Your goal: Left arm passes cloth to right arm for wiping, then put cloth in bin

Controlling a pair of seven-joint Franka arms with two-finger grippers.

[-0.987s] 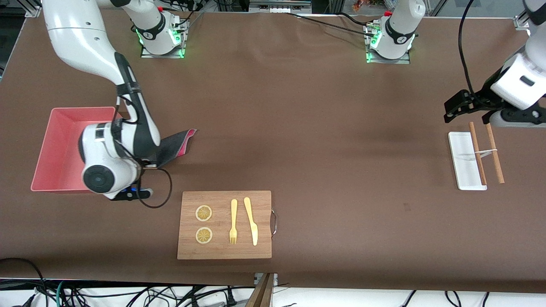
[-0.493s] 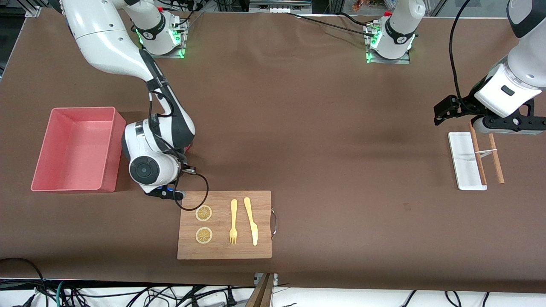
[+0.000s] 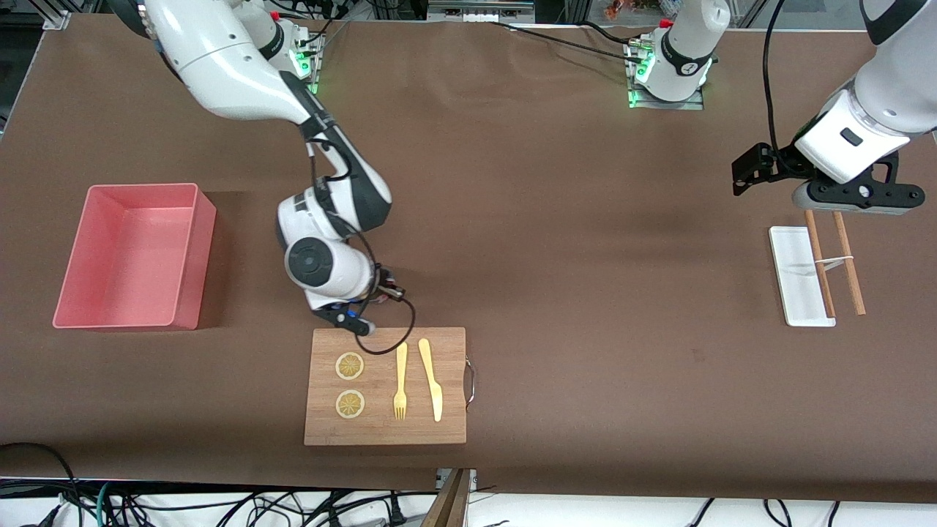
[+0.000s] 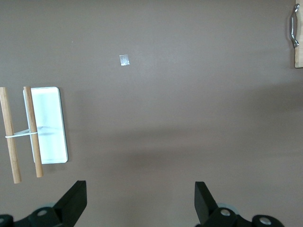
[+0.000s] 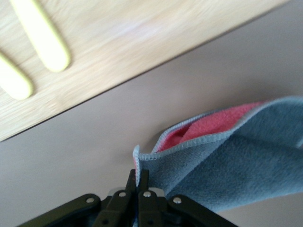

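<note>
In the right wrist view my right gripper (image 5: 137, 177) is shut on one edge of the cloth (image 5: 236, 156). The cloth hangs from it, grey face outward with a pink fold showing, just over the brown table beside the wooden cutting board (image 5: 118, 42). In the front view the right arm's wrist (image 3: 322, 267) covers the cloth, just above the board's edge that lies farther from the front camera. The pink bin (image 3: 192, 271) stands empty toward the right arm's end of the table. My left gripper (image 3: 748, 174) hangs open and empty over the table by the white tray; its fingers (image 4: 75, 201) stand wide apart.
The cutting board (image 3: 454, 388) carries two lemon slices (image 3: 349, 366), a yellow fork (image 3: 400, 380) and a yellow knife (image 3: 432, 380), and has a metal handle (image 3: 470, 380). At the left arm's end, a white tray (image 3: 794, 293) lies under two banded wooden sticks (image 3: 849, 263).
The right arm has carried the cloth from beside the bin to the cutting board's edge. The left arm has drifted a little away from the tray, gripper still open.
</note>
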